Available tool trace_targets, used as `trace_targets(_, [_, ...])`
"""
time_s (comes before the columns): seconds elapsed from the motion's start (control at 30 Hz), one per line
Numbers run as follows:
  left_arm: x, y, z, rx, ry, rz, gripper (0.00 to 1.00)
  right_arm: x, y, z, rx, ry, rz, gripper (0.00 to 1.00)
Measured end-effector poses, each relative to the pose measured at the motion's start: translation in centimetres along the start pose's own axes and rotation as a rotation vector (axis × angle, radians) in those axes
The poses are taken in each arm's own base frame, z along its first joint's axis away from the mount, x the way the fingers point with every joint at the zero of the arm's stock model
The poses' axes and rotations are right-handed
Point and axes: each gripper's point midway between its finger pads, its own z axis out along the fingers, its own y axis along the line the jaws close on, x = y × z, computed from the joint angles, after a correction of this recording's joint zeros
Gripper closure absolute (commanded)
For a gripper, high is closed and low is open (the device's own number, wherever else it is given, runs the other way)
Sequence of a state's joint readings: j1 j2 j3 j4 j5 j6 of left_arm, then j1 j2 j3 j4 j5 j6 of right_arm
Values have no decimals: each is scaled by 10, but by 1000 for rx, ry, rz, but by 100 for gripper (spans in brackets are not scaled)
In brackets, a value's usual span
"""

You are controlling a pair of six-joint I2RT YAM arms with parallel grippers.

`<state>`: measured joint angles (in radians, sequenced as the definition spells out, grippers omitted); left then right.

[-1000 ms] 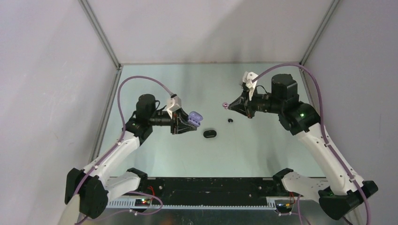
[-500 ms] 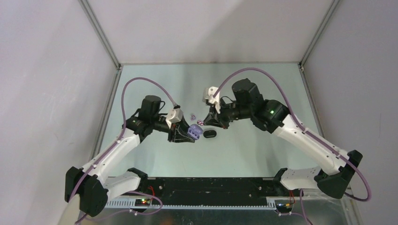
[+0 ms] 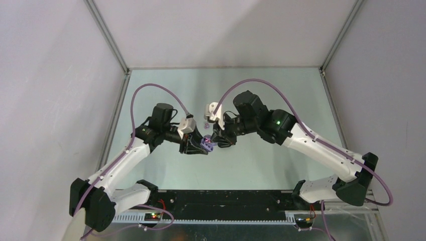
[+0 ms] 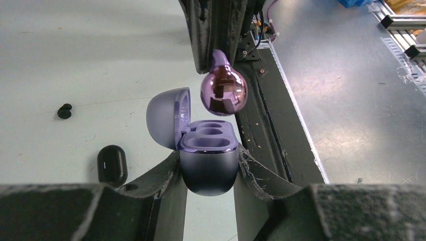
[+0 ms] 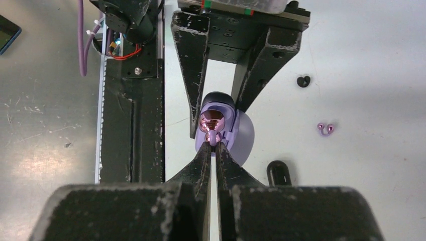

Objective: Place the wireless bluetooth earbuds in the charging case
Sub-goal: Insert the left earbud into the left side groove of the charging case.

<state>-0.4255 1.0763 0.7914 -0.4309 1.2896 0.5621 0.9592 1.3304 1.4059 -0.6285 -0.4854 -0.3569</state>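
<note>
The table [image 3: 281,90] is a pale green sheet with grey walls on three sides. The left arm [image 3: 125,160] and the right arm [image 3: 316,148] both reach toward the middle of it, and their tips nearly meet there.

The left gripper [image 3: 200,144] is closed narrowly on the lilac case [image 4: 208,168], with one finger on each side of its lower body. The case stands upright above the table and its lid [image 4: 166,118] is swung open to one side. Several empty hollows show in its top.

The right gripper [image 5: 214,145] has its jaws almost together and pinches the held earbud [image 4: 223,93] by its thin end. This shiny lilac earbud hangs just above the open case, close to the hollows but not in them.

The black case [image 4: 111,163] lies closed on the table, near the lilac case. Farther away lies the loose lilac earbud [image 5: 326,128], and well apart from it a black earbud [image 5: 303,81]. I cannot tell if this black shape is one piece or two pieces touching.
</note>
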Motion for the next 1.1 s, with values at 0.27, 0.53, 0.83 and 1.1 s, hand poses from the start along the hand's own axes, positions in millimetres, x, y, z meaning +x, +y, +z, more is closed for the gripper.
trace_targets(0.27, [0, 0, 0, 0, 0, 0, 100, 3, 4, 6, -18, 16, 1, 96])
trace_targets(0.53, [0, 0, 0, 0, 0, 0, 100, 10, 4, 15, -22, 42, 7, 96])
trace_targets(0.83, [1, -1, 0, 3, 1, 1, 100, 13, 3, 19, -12, 57, 5, 94])
trace_targets(1.1, [1, -1, 0, 4, 3, 1, 100, 14, 4, 22, -15, 65, 6, 80])
